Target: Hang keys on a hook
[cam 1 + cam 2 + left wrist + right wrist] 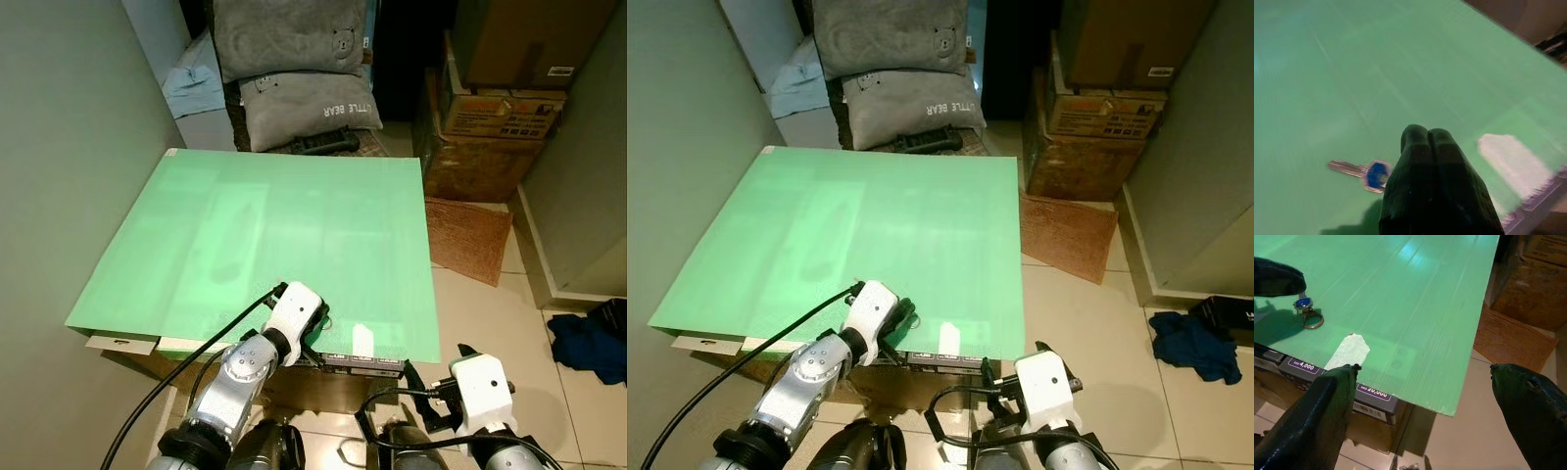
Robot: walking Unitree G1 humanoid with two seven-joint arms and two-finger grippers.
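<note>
Task barely begun. Key (1364,172) with blue head and ring lies flat on green surface (294,235) near front edge. Left claw (1427,134) pressed closed, empty, just beside key. Right claw (1425,382) spread wide, empty. Pickup and hanging remain; hook position unknown.

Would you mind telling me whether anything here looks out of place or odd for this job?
Yes: the key lies flat on the green board near its front edge, beside the left gripper, whose fingers are closed together on nothing. The right gripper is open near the board's front edge. A blue cloth lies crumpled on the floor.
</note>
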